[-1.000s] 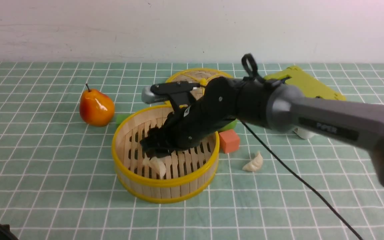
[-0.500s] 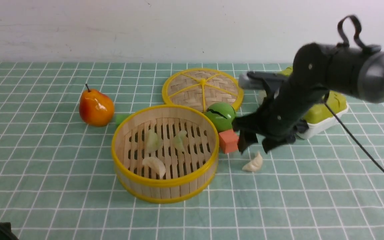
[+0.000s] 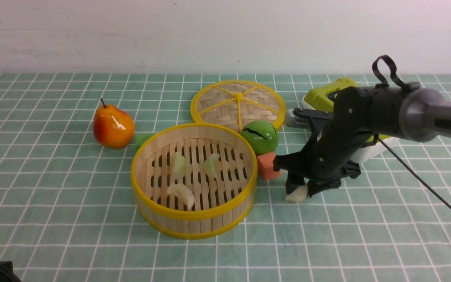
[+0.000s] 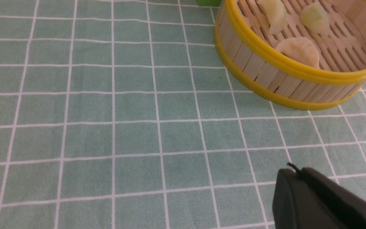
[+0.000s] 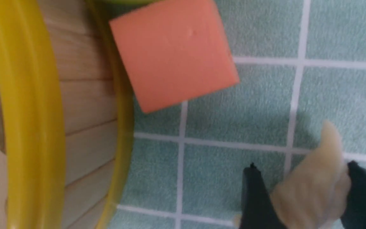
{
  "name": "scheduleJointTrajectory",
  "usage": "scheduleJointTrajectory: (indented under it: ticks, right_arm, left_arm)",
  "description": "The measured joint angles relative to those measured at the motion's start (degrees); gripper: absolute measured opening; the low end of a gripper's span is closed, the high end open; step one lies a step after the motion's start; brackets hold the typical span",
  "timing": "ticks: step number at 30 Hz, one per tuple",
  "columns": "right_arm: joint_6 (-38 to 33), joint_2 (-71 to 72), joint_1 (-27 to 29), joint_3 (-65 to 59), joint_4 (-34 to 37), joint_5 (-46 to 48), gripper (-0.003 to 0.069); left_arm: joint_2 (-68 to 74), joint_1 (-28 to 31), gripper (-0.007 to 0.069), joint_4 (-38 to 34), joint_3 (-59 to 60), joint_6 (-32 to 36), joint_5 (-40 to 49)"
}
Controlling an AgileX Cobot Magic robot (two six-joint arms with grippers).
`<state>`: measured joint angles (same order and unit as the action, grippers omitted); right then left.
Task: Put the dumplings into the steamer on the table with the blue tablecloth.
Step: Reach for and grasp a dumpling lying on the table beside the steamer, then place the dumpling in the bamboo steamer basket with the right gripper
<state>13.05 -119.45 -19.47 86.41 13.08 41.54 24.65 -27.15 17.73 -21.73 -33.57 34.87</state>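
Note:
The steamer (image 3: 194, 219) stands mid-table on the blue tablecloth (image 3: 53, 196) and holds three dumplings (image 3: 180, 165) (image 3: 211, 164) (image 3: 181, 194). A fourth dumpling (image 3: 298, 194) lies on the cloth to its right. My right gripper (image 3: 302, 190) is down over that dumpling. In the right wrist view the dumpling (image 5: 313, 187) fills the gap and touches both fingers of the right gripper (image 5: 302, 167). The left gripper (image 4: 292, 170) is shut and empty over bare cloth, short of the steamer (image 4: 265, 73). Its edge shows at the bottom-left corner of the front view.
An orange block (image 3: 267, 165) and a green ball (image 3: 260, 136) sit against the steamer's right side, close to my right gripper. The woven lid (image 3: 238, 103) lies behind. A pear (image 3: 113, 126) stands at the left, a green-and-white box (image 3: 327, 98) behind the right arm.
The right arm left the steamer, swung right and came down over the dumpling on the cloth. Its fingers have narrowed onto it. The left gripper has not changed.

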Motion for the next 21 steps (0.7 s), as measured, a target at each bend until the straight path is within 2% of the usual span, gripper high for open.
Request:
scheduleJointTrajectory:
  ticks: [3,4,5,10,14,18,21]
  right_arm:
    - [-2.83,0.00,-0.61,0.06,-0.22,1.89,0.0218]
    - [-3.15,0.00,-0.60,0.06,-0.29,1.89,0.0211]
    - [-6.22,0.00,-0.72,0.59,-0.28,3.17,0.0173]
    - [-13.51,-0.06,-1.22,5.96,-0.14,11.49,0.0171]
    - [-15.73,-0.06,-2.17,14.44,0.56,18.28,0.0171]
    - [-15.78,-0.06,-5.45,20.31,1.83,19.43,0.0171]
    - [-15.78,-0.01,-9.61,21.69,2.96,16.24,0.0171]
  left_arm:
    - [0.00,0.00,-0.0003,0.00,0.00,0.00,-0.06]
    - [0.00,0.00,-0.0003,0.00,0.00,0.00,-0.06]
    - [0.00,0.00,-0.0002,0.00,0.00,0.00,-0.06]
    - [0.00,0.00,0.0002,0.00,0.00,0.00,-0.12]
    - [0.00,0.00,0.0006,0.00,0.00,0.00,-0.23]
    - [0.00,0.00,0.0006,0.00,0.00,0.00,-0.53]
    - [0.00,0.00,0.0010,0.00,0.00,0.00,-1.00]
